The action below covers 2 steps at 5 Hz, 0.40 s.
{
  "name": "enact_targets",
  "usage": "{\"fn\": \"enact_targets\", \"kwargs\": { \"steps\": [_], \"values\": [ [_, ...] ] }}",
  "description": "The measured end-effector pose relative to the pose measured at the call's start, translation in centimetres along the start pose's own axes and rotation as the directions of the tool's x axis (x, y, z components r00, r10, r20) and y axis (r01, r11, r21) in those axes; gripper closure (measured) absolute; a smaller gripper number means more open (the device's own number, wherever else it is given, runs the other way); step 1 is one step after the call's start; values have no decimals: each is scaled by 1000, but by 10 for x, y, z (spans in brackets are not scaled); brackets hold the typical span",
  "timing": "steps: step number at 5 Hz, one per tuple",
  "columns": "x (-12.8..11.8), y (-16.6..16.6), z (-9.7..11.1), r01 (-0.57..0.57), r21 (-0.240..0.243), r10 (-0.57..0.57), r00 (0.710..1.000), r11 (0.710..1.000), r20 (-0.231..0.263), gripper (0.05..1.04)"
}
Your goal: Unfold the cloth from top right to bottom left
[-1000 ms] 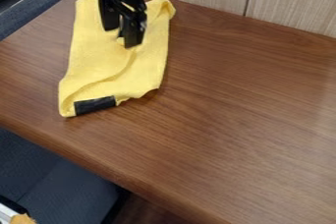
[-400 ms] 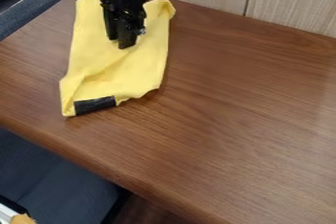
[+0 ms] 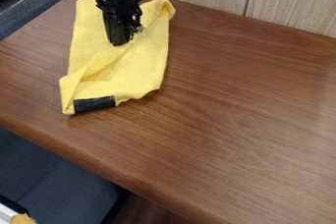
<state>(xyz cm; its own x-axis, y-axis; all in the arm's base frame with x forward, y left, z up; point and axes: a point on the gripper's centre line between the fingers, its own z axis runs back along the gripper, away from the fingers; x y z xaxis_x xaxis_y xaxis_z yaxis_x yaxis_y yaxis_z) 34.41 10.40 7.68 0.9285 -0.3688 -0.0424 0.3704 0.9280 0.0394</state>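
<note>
Cloth [image 3: 134, 68] had shifted a bit since the earlier frame: its crease sat differently near the lower left, & the gripper [image 3: 119, 43] had moved slightly up & left. It lay on the table [image 3: 230, 95], toward the upper left, partly folded, w/ a black strip [image 3: 94, 104] at its lower edge. Fingers were pressed together, prob. pinching a fold nr the cloth's upper middle. Main risk: they'd nipped > 1 layer, so a pull could drag the whole thing instead of opening it. Grip might also slip b/c the pinch looked small, or the flap could land bunched, esp. if the pull went off the diagonal. Lower-left corner was nr the table's front edge, so pulling too far could leave it hanging over. Re: brands, labels, writing: none legible, incl. on the strip & the wall panels [image 3: 289, 7] behind.
</note>
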Motion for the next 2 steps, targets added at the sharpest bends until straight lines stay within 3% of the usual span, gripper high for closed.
{"fn": "enact_targets", "kwargs": {
  "steps": [1, 2],
  "values": [
    [-5, 4, 7, -12, 1, 12, 1000, 1000, 15, 1029],
    [-11, 12, 27, -44, 24, 43, 997, 999, 57, 1029]
  ]
}}
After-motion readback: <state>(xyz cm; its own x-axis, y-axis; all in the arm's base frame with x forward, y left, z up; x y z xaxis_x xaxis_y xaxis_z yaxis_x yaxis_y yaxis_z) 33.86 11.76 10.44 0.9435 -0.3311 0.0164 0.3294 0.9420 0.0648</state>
